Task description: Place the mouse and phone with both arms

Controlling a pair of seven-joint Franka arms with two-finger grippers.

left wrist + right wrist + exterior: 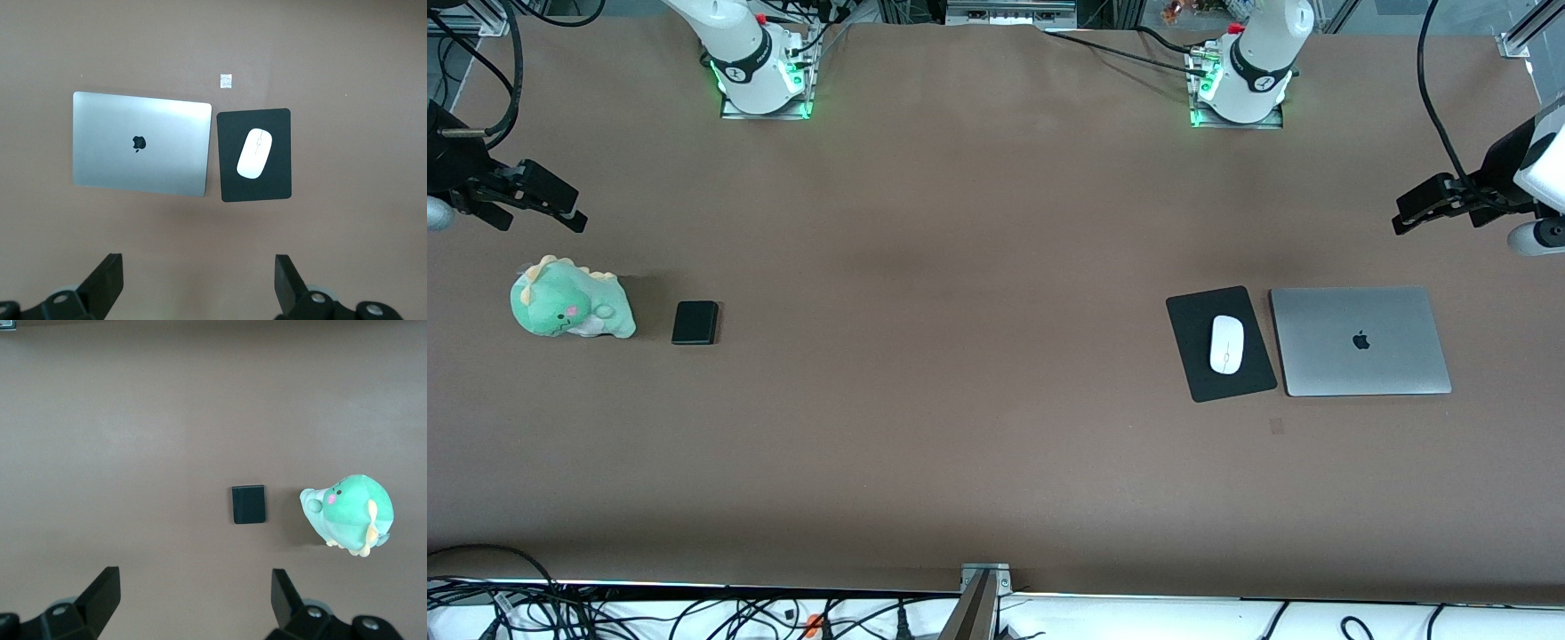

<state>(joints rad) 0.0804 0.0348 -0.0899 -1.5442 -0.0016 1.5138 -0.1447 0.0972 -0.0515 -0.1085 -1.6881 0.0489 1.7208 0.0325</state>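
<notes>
Left claw wide open, right claw likewise

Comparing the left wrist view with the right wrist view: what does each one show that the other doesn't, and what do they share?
Only the left wrist view shows the closed laptop, the mouse lying on the black mouse pad beside it, and a small white tag on the table. Only the right wrist view shows the phone and the green plush toy beside it. Both show the bare brown table and their own open fingers, the left gripper and the right gripper, holding nothing.
</notes>
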